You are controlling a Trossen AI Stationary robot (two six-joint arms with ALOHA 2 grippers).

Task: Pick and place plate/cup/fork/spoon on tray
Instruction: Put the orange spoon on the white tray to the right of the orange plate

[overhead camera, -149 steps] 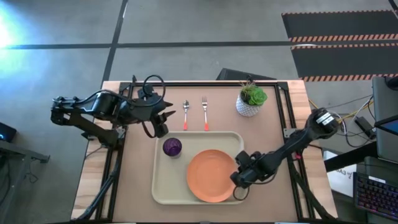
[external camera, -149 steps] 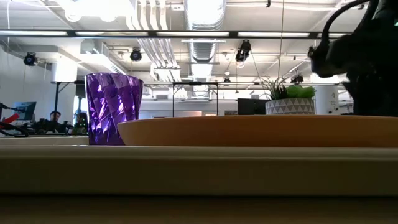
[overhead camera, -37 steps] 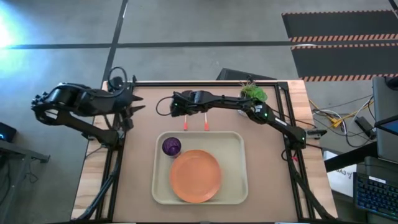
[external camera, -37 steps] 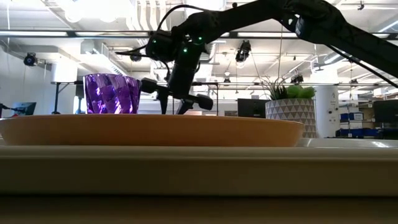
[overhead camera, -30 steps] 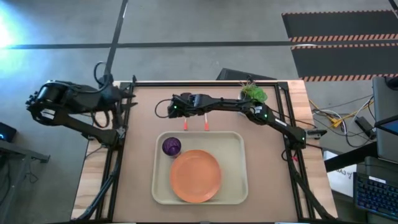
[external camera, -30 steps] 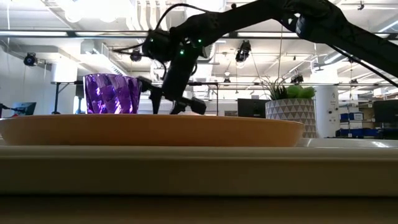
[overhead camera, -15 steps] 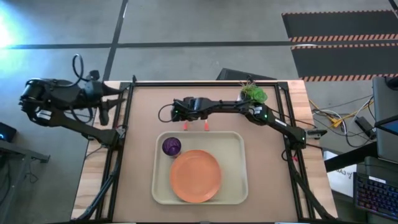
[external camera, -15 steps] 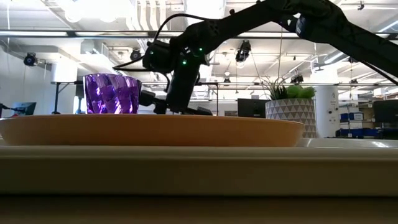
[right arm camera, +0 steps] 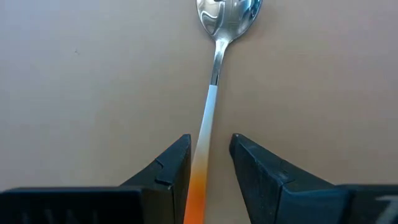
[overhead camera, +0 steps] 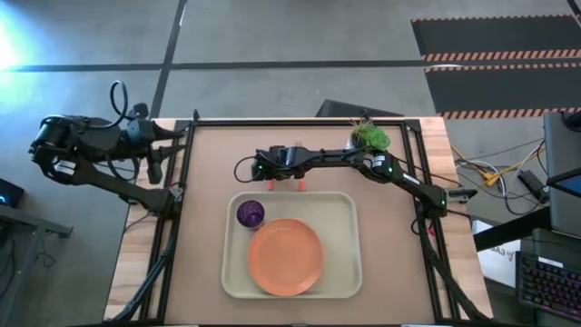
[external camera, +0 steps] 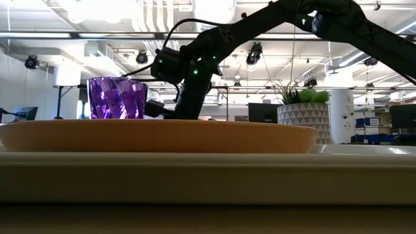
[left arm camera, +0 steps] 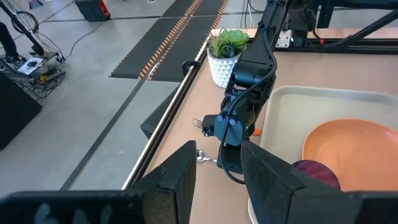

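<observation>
The spoon [right arm camera: 211, 81] lies flat on the table just beyond the tray [overhead camera: 227, 272], silver bowl toward the far edge, orange handle end [overhead camera: 270, 186] toward the tray. My right gripper [right arm camera: 210, 155] is open and points down over it, one finger on either side of the handle and clear of it. The fork [overhead camera: 300, 185] lies beside the spoon, mostly under the right arm. The orange plate [overhead camera: 285, 257] and purple cup [overhead camera: 251, 214] sit in the tray. My left gripper [left arm camera: 217, 168] waits open at the table's far left corner [overhead camera: 180, 133].
A white pot with a green plant [overhead camera: 367, 145] stands at the far right of the table, beside the right arm. In the low view the plate's rim [external camera: 162, 136] hides the right gripper's fingertips. Bare tabletop lies to the left and right of the tray.
My right gripper has moved from the plate out to the spoon's handle, its fingers dropping behind the plate's rim in the low view. My left arm has drawn back toward the table's left far corner. It has opened partway; the left gripper's gap has not changed.
</observation>
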